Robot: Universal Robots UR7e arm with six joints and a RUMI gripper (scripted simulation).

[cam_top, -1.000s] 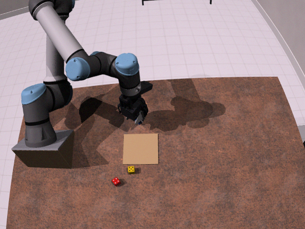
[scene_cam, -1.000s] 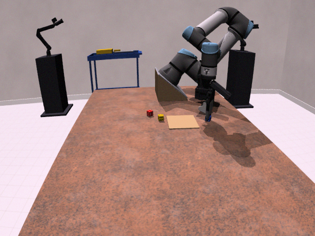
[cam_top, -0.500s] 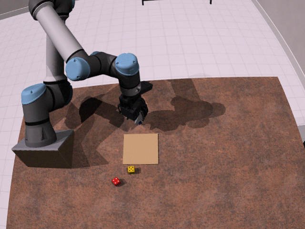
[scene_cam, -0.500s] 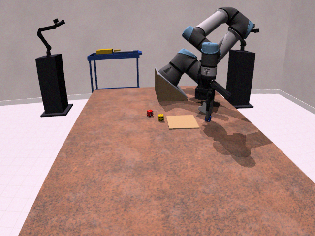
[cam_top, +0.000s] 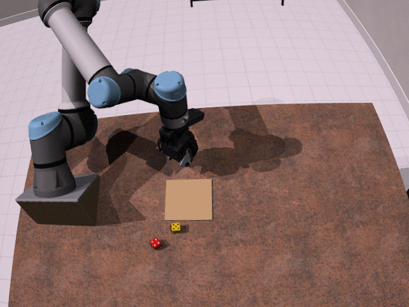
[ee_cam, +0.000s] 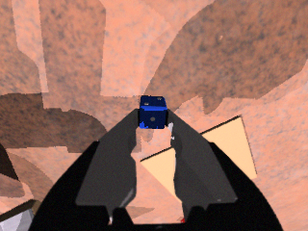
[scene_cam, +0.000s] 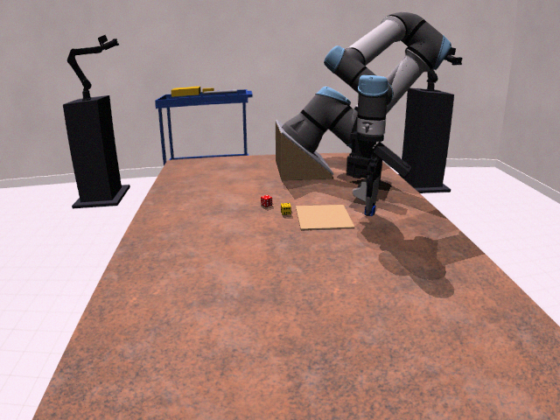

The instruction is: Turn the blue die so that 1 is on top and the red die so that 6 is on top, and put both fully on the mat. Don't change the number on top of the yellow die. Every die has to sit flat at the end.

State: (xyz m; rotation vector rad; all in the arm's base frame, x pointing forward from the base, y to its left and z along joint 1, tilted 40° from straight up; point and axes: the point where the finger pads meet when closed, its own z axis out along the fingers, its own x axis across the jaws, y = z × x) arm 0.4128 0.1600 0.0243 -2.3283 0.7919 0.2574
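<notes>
Tabletop (cam_top: pixel 297 231) (scene_cam: pixel 271 316) (ee_cam: pixel 250 58) first, from the top view: we see our gripper (cam_top: pixel 185 163) (scene_cam: pixel 370 209) (ee_cam: pixel 152 110) closed on the blue die (cam_top: pixel 186 164) (scene_cam: pixel 372 210) (ee_cam: pixel 152 115), between the surface's back edge and the mat (cam_top: pixel 188 199) (scene_cam: pixel 325 217) (ee_cam: pixel 231 144). We find the mat nearer the left edge than the right, the yellow die (cam_top: pixel 176 227) (scene_cam: pixel 285 208) just off its front edge, five pips up, and the red die (cam_top: pixel 155 243) (scene_cam: pixel 266 200) beyond its front left corner. In the exterior view, we have the blue die nearest the right edge, beside the mat; whether it touches the surface we cannot tell. Red and yellow sit flat off the mat's left side, red closer to the far edge. In the wrist view, we make out one pip on the blue die's lower visible face and two on its upper one, with our fingertips pinching it from both sides.
</notes>
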